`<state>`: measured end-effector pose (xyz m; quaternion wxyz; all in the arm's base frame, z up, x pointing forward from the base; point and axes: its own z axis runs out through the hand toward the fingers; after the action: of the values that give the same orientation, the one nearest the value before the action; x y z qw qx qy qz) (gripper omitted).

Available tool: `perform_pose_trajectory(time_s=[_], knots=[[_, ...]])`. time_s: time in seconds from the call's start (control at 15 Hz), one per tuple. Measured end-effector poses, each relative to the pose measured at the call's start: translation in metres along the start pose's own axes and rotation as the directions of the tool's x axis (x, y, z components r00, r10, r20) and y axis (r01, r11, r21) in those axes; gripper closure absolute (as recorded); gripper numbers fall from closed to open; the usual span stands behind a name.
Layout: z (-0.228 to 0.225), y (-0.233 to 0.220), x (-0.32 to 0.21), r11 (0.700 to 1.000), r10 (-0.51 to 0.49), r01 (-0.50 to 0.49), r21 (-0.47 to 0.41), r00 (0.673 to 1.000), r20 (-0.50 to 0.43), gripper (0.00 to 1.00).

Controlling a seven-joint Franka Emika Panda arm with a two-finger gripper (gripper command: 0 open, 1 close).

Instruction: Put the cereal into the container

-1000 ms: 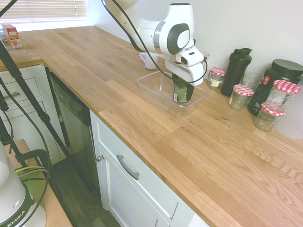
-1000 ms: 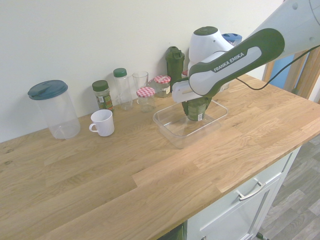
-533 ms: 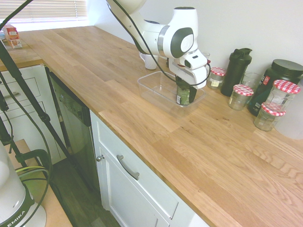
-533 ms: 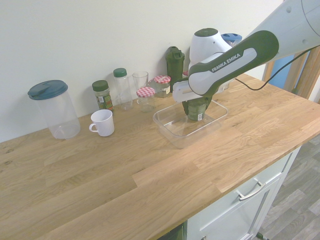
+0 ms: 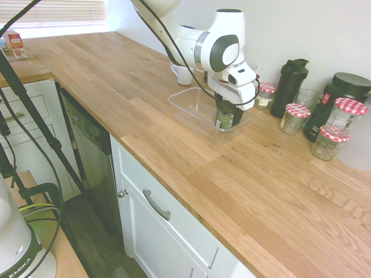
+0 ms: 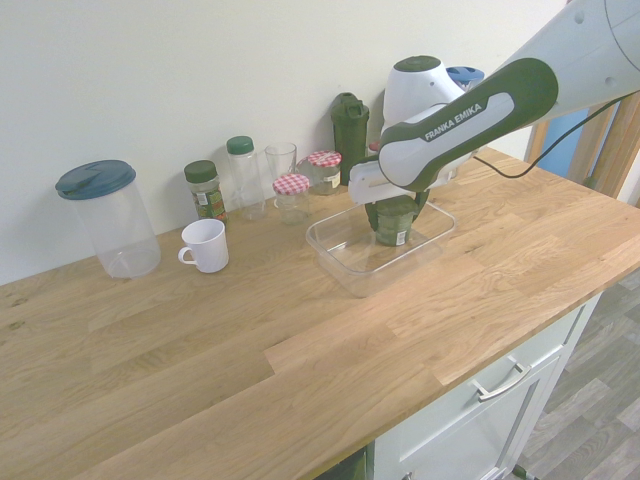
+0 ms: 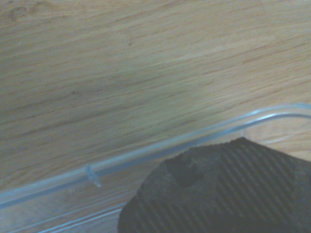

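Inside shallow, clear plastic rectangular tub [image 6: 365, 272]: small, dark green cylindrical cup [image 6: 393, 235], apparently delivered. Around cup: gripper [image 6: 398, 217], seemingly spread wide. Remaining: only upward withdrawal.

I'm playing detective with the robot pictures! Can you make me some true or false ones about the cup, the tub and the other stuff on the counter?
1. The dark green cup is over at the clear plastic tub. True.
2. The white mug lies on its side. False: it stands upright.
3. The tall pitcher has a blue lid. True.
4. The gripper is at the white mug. False: it is at the green cup.
5. The black shaker bottle is inside the tub. False: it stands on the wooden counter, outside the tub.
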<state>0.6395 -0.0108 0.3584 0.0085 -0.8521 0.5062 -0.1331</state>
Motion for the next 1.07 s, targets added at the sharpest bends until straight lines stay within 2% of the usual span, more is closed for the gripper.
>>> perform_pose_trajectory(time_s=[0.2, 0.4, 0.53, 0.8, 1.07], knots=[[0.001, 0.009, -0.005, 0.999, -0.043, 0.043, -0.011, 0.999, 0.019, 0.00], [-0.019, 0.027, -0.013, 0.997, -0.078, 0.079, -0.017, 0.996, 0.039, 0.00], [-0.052, 0.043, -0.019, 0.994, -0.109, 0.110, -0.020, 0.992, 0.070, 0.00], [-0.148, 0.093, -0.013, 0.989, -0.145, 0.146, 0.000, 0.986, 0.083, 0.00], [-0.171, 0.167, -0.015, 0.984, -0.178, 0.180, -0.002, 0.972, 0.151, 0.00]])
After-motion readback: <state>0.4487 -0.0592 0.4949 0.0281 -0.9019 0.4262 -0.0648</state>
